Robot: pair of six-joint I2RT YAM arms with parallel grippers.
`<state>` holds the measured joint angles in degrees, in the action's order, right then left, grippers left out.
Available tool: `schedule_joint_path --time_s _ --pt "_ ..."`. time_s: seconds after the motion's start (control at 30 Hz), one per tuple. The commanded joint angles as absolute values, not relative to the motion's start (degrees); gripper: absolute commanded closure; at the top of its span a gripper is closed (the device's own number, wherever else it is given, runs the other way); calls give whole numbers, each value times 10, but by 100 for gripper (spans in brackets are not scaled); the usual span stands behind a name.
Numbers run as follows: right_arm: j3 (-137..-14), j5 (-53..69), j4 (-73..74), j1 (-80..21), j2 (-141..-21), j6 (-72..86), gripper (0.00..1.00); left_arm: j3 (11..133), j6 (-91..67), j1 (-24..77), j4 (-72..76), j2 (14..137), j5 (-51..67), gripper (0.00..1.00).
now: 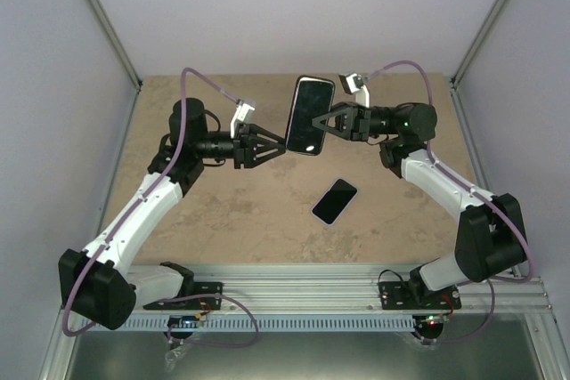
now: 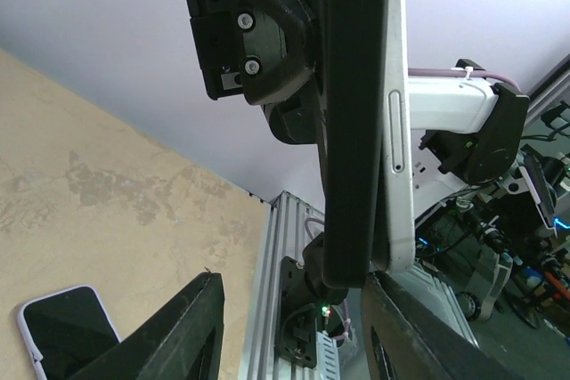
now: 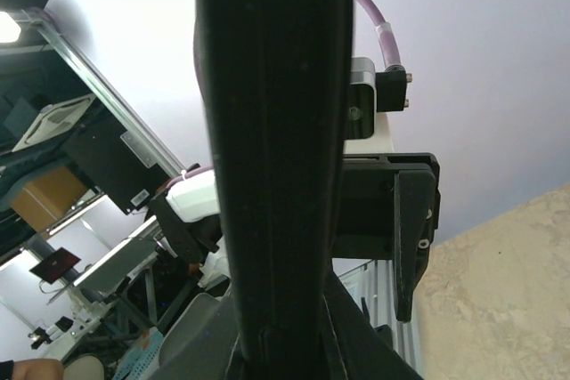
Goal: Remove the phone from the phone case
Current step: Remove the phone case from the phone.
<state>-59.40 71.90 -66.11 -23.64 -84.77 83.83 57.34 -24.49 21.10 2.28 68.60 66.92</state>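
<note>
The phone in its black phone case [image 1: 309, 116] hangs above the table's far middle, screen up. My right gripper [image 1: 315, 121] is shut on its right long edge. In the left wrist view it stands edge-on, the pale-edged phone [image 2: 354, 131] against the black case [image 2: 399, 131]. My left gripper [image 1: 283, 144] is open. Its jaws straddle the phone's lower end [image 2: 294, 280], the right finger [image 2: 419, 335] close under the phone and the left finger [image 2: 174, 335] well apart. The right wrist view shows the dark case edge [image 3: 276, 131] between my right gripper's fingers [image 3: 285, 344].
A second dark-screened handset with a pale rim [image 1: 335, 200] lies flat on the tan table [image 1: 223, 211], below the raised one and right of centre. It also shows in the left wrist view [image 2: 67, 331]. An aluminium rail [image 1: 356, 278] runs along the near edge, and walls close in the sides.
</note>
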Motion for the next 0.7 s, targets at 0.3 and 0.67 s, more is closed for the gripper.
schedule_joint_path --time_s 0.3,0.67 --pt "-574 817 -712 -327 -825 822 99 582 -272 192 30 720 550 57" --pt "-553 846 -591 -347 -817 719 99 599 -264 192 26 728 552 57"
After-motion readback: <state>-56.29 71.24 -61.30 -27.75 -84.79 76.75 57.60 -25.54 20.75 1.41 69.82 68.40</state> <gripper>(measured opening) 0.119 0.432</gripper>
